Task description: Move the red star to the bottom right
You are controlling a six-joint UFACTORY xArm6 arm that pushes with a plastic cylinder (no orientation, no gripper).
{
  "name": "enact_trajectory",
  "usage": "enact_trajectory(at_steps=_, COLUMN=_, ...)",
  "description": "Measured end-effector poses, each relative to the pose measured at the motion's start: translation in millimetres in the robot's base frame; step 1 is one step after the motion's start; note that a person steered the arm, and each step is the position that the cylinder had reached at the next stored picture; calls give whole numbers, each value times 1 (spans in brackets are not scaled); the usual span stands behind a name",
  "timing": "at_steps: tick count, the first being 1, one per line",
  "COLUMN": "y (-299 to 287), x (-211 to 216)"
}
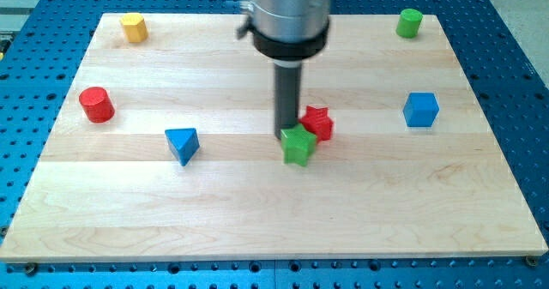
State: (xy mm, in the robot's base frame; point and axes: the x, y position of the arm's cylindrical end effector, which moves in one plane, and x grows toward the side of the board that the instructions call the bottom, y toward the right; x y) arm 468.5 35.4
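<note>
Seven blocks: two red (317,122) (96,105), two green (298,145) (410,22), two blue (182,144) (420,109), one yellow (133,27).

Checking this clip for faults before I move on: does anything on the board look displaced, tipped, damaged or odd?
Nothing damaged. One oddity: the green star block sits jammed against the red star block, with my tip at their left, touching the green one.
</note>
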Motion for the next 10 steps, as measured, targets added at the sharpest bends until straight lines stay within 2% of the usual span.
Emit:
enact_trajectory(at_steps=1, y=29, x=10)
enact_trajectory(at_steps=2, y=10, x=-13)
enact_trajectory(at_steps=3, y=34, x=-21)
enact_trajectory(at_steps=4, y=113, x=-2)
enact_trajectory(at_steps=5, y=111, x=-34)
enact_trajectory(at_steps=7, y=146, x=69)
enact_trajectory(at_steps=8, y=124, x=22)
enact_trajectory(at_steps=9, y=151, x=-15)
enact_trajectory(at_steps=10, y=201, x=6)
